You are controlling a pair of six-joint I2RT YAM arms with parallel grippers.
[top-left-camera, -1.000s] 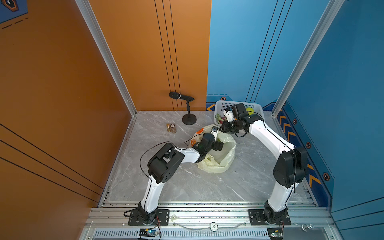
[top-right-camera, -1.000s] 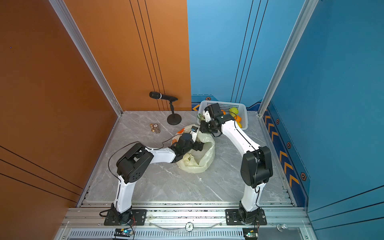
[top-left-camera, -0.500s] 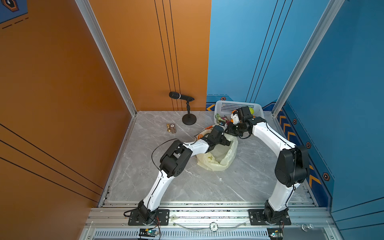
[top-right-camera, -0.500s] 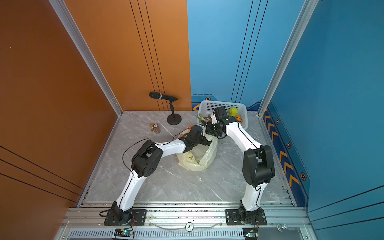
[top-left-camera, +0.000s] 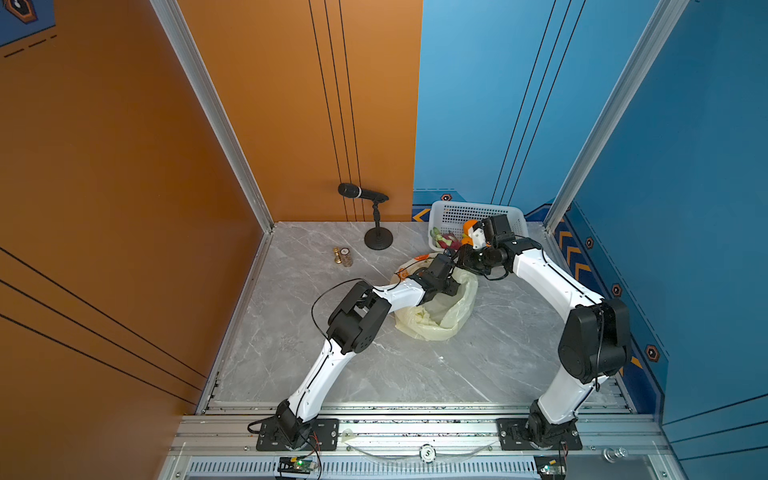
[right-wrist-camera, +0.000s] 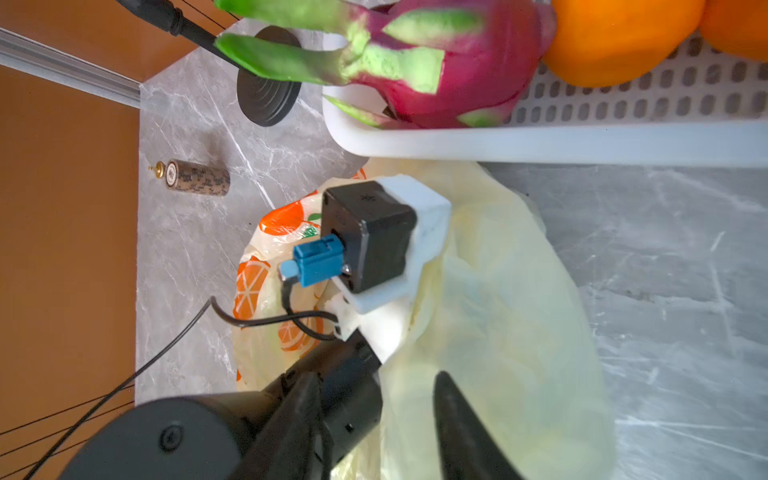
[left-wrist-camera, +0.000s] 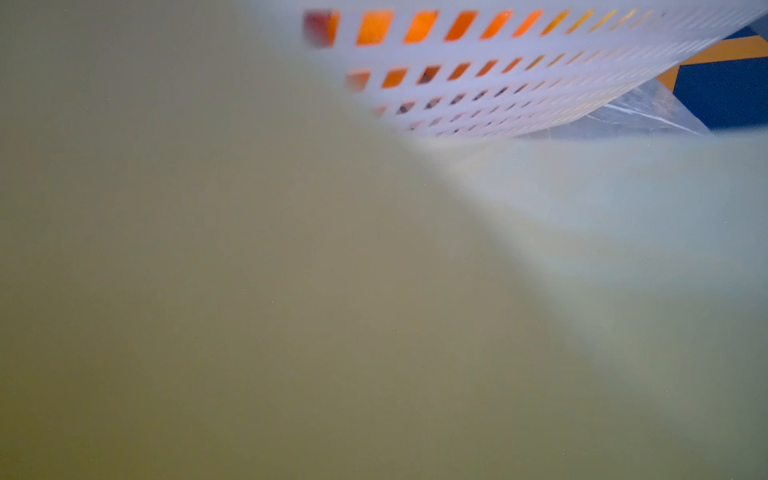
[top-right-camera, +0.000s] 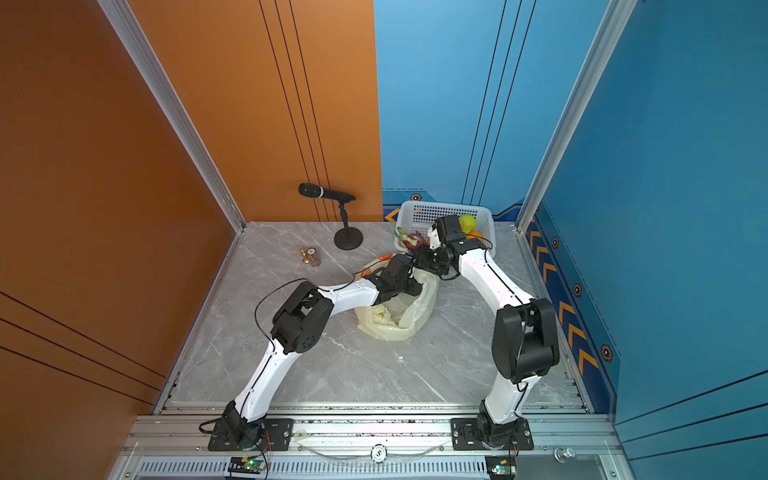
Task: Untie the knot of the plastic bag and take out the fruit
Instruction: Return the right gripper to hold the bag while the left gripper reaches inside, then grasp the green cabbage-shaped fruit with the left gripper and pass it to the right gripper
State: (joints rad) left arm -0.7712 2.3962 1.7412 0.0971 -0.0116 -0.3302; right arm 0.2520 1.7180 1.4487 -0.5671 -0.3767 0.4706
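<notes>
One plastic bag (top-left-camera: 440, 324) slumped open just beside the white basket (top-left-camera: 457, 216), my right gripper (right-wrist-camera: 374, 378) spread, empty, left gripper (top-left-camera: 452, 287) buried inside the bag, state I cannot tell, dragon fruit (right-wrist-camera: 457, 70), orange (right-wrist-camera: 611, 37) in the basket.

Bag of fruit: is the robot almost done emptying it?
Looks close. Done: the bag lies open, and a dragon fruit and oranges sit in the basket. In hand: the left arm reaches into the bag; the right fingers are open, empty. Left: any fruit inside, which I cannot see.
</notes>
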